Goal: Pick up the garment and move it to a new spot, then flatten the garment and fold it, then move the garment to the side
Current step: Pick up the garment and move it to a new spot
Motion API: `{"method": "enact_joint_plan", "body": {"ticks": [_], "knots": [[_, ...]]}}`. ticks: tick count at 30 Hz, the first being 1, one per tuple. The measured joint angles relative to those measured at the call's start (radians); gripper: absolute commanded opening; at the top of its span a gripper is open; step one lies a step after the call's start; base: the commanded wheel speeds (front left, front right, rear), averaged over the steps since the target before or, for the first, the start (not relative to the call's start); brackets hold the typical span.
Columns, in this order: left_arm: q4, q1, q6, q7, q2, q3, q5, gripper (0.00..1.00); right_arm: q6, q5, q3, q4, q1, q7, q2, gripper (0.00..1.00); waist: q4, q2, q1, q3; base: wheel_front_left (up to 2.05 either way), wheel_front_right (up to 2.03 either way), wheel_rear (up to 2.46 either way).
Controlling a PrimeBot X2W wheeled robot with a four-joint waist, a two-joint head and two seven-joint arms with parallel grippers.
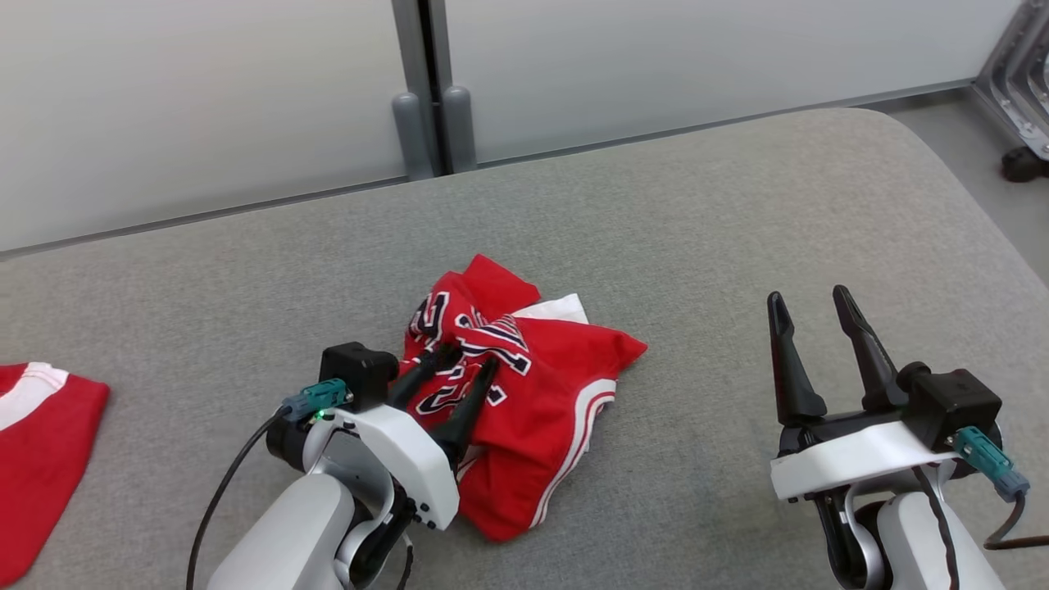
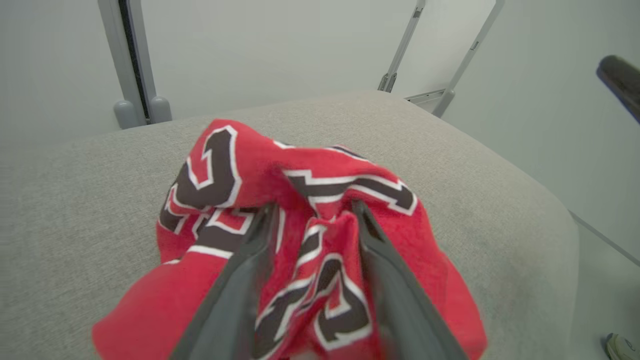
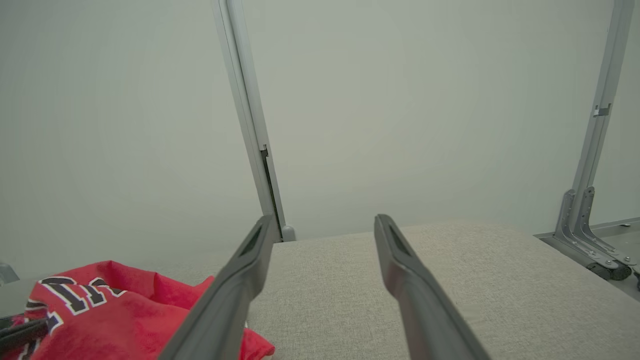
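Garment [image 1: 533,393] lies crumpled mid-worktop [image 1: 697,246], nearer the front edge. Left gripper [image 1: 469,359]: jaws spread, cloth bunched btw them. Right gripper [image 1: 808,297]: jaws spread, empty. Risk: a fold may snag on a jaw if the arm lifts, dragging the garment.

White forearms [image 1: 287,533], dark jaws, teal connectors [image 1: 315,400]

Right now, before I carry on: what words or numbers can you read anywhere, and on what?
"2": probably, a black, white-edged figure on the crumpled jersey; folds hide whatever stands beside it.
Other black lettering on the jersey: too creased to read.
Second red cloth, far left: no text showing.
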Motion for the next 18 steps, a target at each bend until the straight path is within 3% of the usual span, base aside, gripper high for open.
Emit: {"method": "enact_joint_plan", "body": {"ticks": [4,9,18], "knots": [[-0.005,-0.024,-0.004,-0.072,0.007,0.0,-0.002,1.0,0.0,0.0,-0.008,0.008,0.004,0.0,0.0,1.0,0.027,0.0,0.0,-0.014,0.0,0.0,0.0],[-0.048,-0.018,0.003,-0.121,0.056,0.009,0.015,1.0,0.0,-0.003,-0.016,0.012,0.019,0.0,0.0,1.0,0.057,0.0,0.0,-0.042,0.0,0.0,0.0],[-0.193,0.094,0.167,-0.226,0.129,0.15,0.022,1.0,0.0,-0.004,-0.017,0.012,0.059,0.0,0.0,1.0,0.115,0.0,0.0,-0.07,0.0,0.0,0.0]]}}
